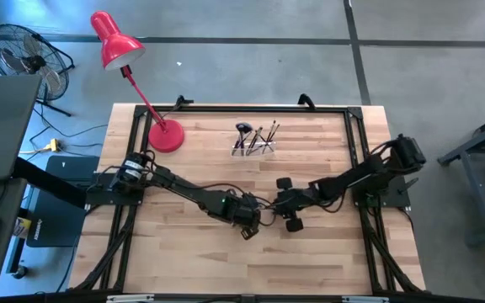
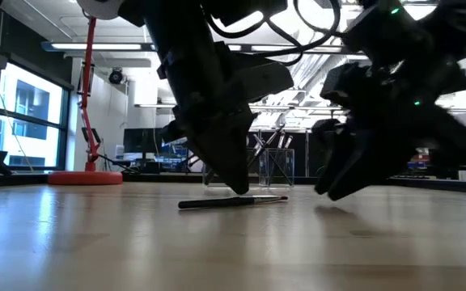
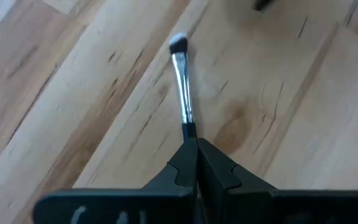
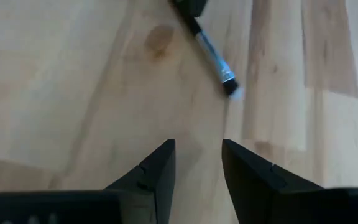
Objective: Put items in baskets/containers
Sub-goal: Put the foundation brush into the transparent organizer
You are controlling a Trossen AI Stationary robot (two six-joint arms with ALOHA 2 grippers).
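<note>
Now: pickup step | left gripper (image 3: 196, 163) pinched shut on thin silver-ferruled makeup brush (image 3: 181, 87) | right gripper (image 4: 197, 163) parted, empty | next: hand brush over to right gripper.

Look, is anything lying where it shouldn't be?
Yes. One makeup brush lies flat on the table, while the other brushes stand in the clear holder. The left gripper is shut on its handle; the right gripper is open beside it.

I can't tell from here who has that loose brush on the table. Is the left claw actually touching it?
Touching. In the left wrist view the left gripper has its fingers shut on the brush, whose handle vanishes between them. The right gripper is open and apart from it.
</note>
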